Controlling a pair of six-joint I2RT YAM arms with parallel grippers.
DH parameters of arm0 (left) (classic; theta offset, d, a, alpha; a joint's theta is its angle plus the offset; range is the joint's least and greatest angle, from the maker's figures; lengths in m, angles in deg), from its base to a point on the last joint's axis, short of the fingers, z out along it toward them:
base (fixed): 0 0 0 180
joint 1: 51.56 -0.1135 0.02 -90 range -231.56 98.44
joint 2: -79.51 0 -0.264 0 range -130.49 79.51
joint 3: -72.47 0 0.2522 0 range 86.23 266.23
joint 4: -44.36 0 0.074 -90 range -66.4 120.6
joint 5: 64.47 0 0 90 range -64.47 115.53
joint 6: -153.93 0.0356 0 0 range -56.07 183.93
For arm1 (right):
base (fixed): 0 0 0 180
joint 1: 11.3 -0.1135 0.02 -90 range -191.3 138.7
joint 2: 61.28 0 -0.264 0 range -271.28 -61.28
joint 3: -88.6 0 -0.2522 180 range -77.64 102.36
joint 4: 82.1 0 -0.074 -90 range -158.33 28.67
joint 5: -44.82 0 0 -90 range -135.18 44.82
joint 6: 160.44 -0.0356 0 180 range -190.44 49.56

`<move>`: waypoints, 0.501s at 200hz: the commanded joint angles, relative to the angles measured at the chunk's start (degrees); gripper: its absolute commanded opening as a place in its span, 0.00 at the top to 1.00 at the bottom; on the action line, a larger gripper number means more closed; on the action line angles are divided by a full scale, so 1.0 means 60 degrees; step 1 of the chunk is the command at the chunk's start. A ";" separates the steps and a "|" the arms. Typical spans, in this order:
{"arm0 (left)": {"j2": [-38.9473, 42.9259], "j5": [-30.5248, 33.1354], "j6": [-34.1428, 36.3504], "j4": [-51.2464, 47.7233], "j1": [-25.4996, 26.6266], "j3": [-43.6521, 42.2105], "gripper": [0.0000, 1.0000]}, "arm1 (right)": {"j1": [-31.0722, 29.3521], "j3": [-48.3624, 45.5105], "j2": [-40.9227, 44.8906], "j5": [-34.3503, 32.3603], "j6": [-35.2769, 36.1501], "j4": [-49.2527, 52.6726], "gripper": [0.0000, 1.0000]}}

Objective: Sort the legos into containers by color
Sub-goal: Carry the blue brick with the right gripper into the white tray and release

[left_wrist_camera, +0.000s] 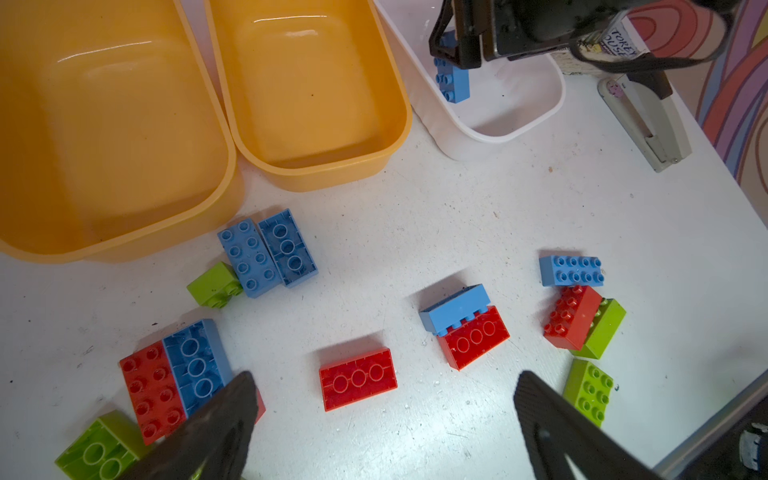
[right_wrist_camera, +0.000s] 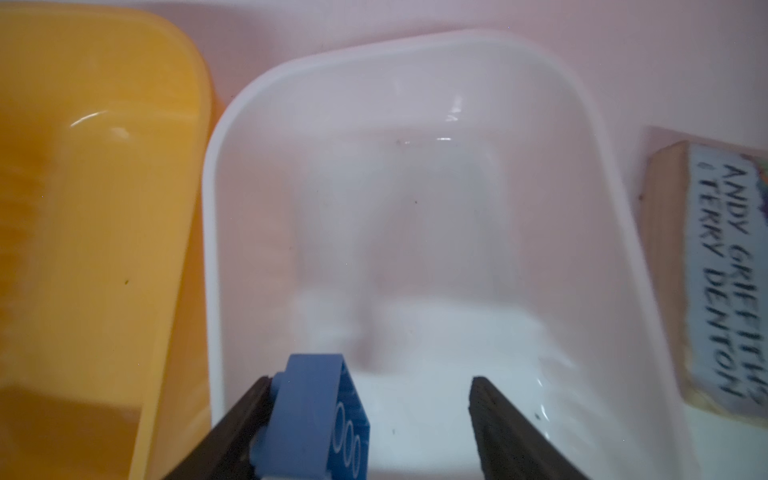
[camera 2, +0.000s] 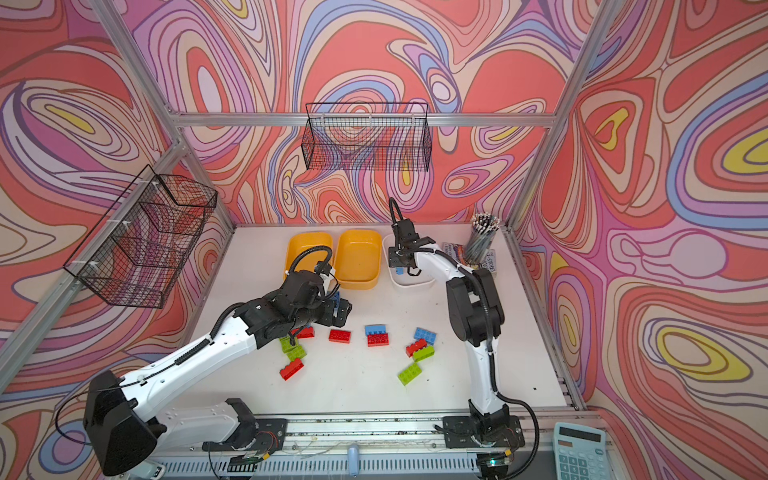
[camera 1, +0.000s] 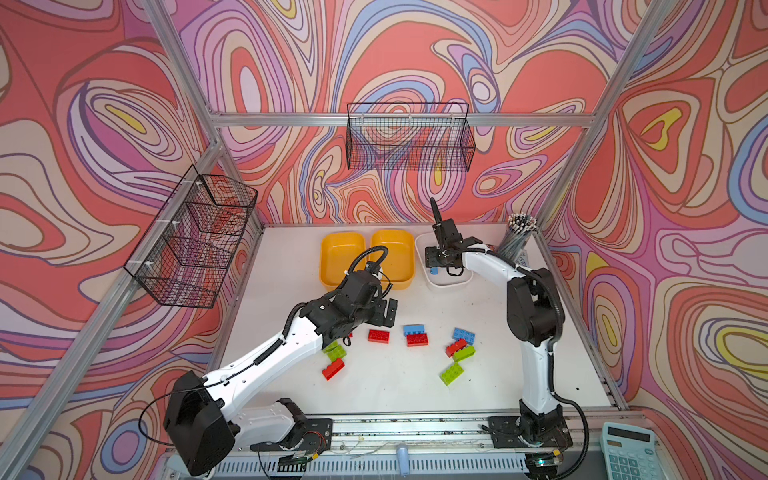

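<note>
Right wrist view: right tool (right_wrist_camera: 370, 380) released, blue lego (right_wrist_camera: 311, 411) against one finger, in white container (right_wrist_camera: 211, 232).

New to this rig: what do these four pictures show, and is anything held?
Two robot arms with two-fingered grippers stand at a white table. Two pictures look down from overhead; the other two come from wrist cameras. Red, blue and green bricks lie loose on it, before two empty yellow tubs and a white tub. The left gripper hangs open over the bricks, holding nothing. The right gripper is open over the white tub; a blue brick touches one finger, unclamped.
</note>
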State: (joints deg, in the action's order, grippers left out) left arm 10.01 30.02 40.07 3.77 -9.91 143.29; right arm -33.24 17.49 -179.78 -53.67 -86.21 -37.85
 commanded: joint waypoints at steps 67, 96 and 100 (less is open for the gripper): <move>0.1894 0.0179 -0.0666 -0.0210 0.0024 -0.1218 0.00 | -0.0211 0.0188 -0.0242 -0.0909 0.0083 -0.0120 0.21; 0.2118 0.0389 -0.0754 -0.0296 0.0029 -0.1176 0.00 | -0.0110 0.1626 -0.1375 -0.0982 0.0185 0.0349 0.21; 0.2137 0.0426 -0.0763 -0.0319 0.0031 -0.1166 0.00 | -0.0103 0.1779 -0.1478 -0.0974 0.0183 0.0459 0.22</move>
State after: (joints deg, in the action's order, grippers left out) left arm 21.23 30.64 36.81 3.29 -9.91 136.38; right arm -34.33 22.74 -185.46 -57.93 -85.97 -38.58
